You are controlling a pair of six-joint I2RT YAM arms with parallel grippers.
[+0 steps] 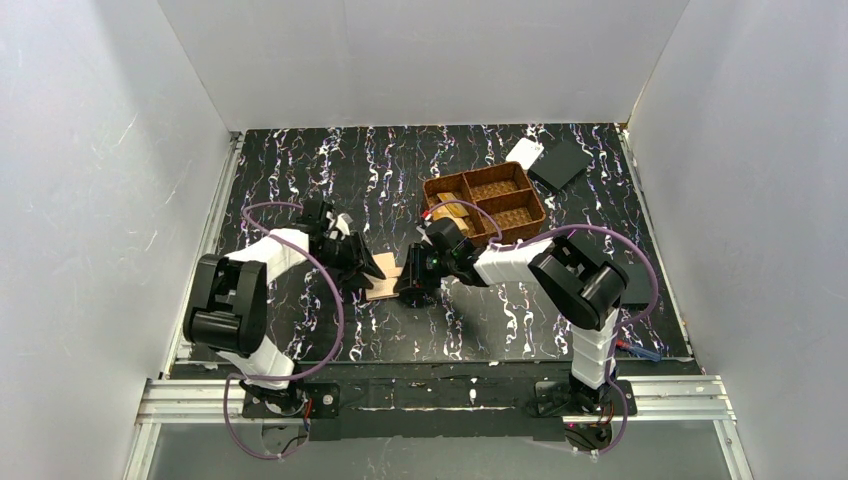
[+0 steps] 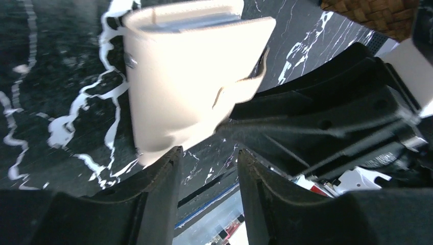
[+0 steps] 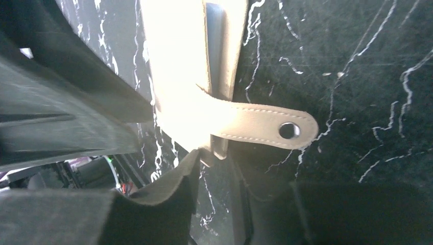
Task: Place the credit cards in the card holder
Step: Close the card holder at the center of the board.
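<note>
The card holder (image 1: 384, 277), a pale tan wallet, lies folded shut on the black marbled table between my two grippers. In the left wrist view the card holder (image 2: 189, 81) fills the upper middle, and its lower corner touches my left fingertip (image 2: 166, 161). My left gripper (image 2: 207, 158) is open and empty. In the right wrist view the card holder (image 3: 178, 76) has its snap strap (image 3: 265, 125) lying loose to the right. My right gripper (image 3: 217, 168) is open, with the wallet's edge at its fingertips. Golden cards (image 1: 447, 218) show in the basket, partly hidden by my right arm.
A brown woven three-compartment basket (image 1: 500, 195) stands behind my right gripper. A white piece (image 1: 525, 152) and a flat black square (image 1: 560, 163) lie at the back right. Another black square (image 1: 637, 285) and a pen (image 1: 640, 351) lie at the right.
</note>
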